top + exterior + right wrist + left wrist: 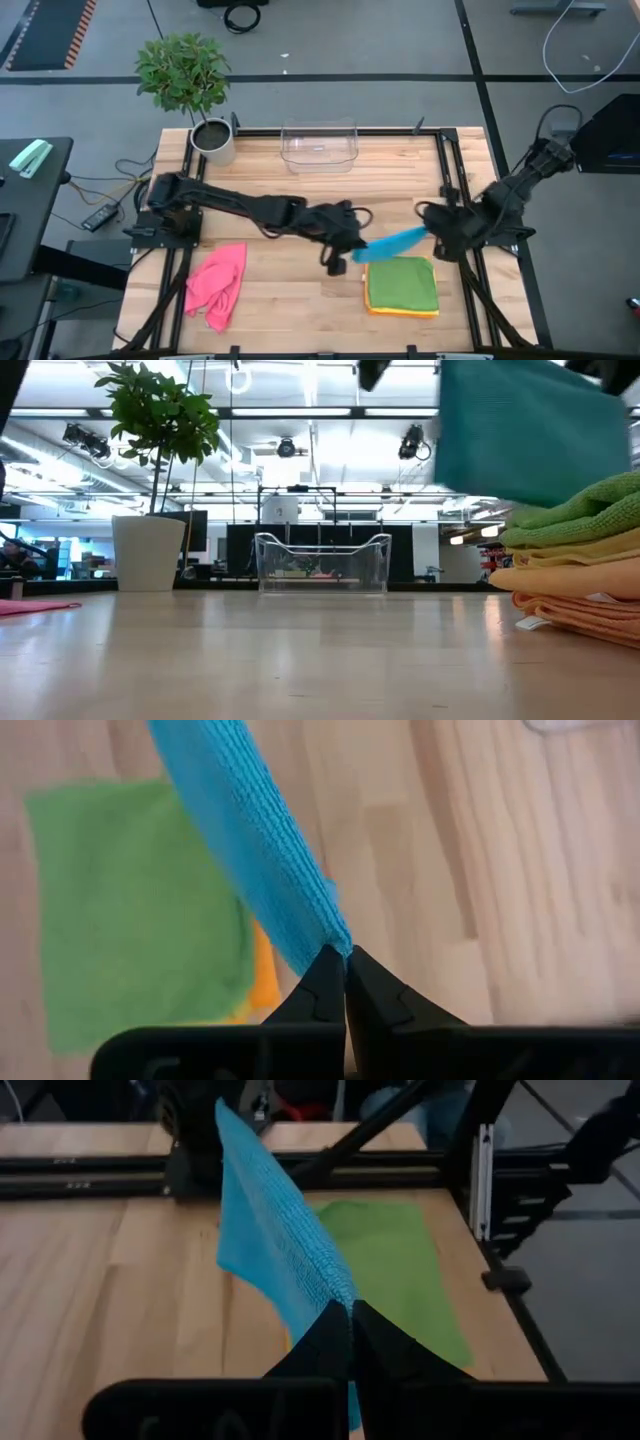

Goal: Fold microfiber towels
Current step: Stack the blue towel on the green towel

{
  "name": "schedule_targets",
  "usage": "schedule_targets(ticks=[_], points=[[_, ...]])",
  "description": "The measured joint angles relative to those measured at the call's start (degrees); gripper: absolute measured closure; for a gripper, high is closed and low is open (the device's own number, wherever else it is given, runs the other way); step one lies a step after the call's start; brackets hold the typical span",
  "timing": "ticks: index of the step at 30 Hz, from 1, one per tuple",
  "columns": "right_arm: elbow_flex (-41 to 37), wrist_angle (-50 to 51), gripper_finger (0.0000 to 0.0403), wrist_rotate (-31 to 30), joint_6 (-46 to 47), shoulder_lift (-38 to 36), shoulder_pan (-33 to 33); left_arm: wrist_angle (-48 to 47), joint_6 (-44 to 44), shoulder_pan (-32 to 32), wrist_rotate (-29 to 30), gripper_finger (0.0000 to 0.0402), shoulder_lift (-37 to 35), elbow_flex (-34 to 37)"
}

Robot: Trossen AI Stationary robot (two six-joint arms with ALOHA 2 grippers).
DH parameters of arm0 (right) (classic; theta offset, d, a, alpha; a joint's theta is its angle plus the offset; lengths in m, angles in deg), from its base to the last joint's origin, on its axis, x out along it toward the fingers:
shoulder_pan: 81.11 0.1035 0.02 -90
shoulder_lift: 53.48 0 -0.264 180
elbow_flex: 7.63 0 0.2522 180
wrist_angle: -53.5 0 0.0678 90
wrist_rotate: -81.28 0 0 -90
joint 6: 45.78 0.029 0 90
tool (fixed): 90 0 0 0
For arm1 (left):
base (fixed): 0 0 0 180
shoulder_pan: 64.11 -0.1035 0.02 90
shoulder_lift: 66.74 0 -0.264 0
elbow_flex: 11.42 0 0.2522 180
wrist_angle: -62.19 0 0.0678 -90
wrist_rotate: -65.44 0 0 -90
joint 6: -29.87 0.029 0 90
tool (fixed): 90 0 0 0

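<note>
Nearest lies a stack of folded towels (402, 287) with a green one on top, flat on the desk (290, 310), just below both hands. Above it a blue towel (393, 244) hangs stretched between them. The left hand (343, 256) pinches one end of it with fingers pressed together, and the right hand (432, 222) pinches the other end the same way. To the left of the left hand a pink towel (219, 283) lies crumpled. Farther away stand a clear bin (320, 146) and a potted plant (186, 75).
</note>
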Motion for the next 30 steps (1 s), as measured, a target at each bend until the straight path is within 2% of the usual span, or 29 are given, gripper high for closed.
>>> schedule_targets(ticks=[6, 10, 14, 19, 25, 30], points=[[-0.07, 9.70, 0.0400, -2.54, 10.10, -0.77, 10.81, -2.97, 1.95, -1.84, -0.09, 0.0392, 8.07, -11.80], [-0.22, 9.41, 0.0400, -2.29, 14.46, -1.58, 15.29, -5.15, 1.52, -2.99, -0.09, 0.0392, 11.30, -16.43], [-0.22, 9.16, 0.0400, -0.25, 22.17, -0.28, 20.05, -5.55, -0.28, -1.66, -0.78, 0.0392, 12.75, -17.06], [-0.24, 2.07, 0.0400, -0.47, 28.24, 7.45, 27.75, -5.92, -4.92, 3.25, -1.55, 0.0392, 14.05, -13.86], [-0.25, -3.72, 0.0400, 2.48, 33.46, 18.84, 31.85, -0.90, -10.42, 6.63, -1.10, 0.0392, 17.41, -13.45], [-0.35, -8.92, 0.0400, 4.23, 35.86, 24.03, 33.42, -0.05, -14.95, 7.09, -1.08, 0.0392, 19.94, -13.17]])
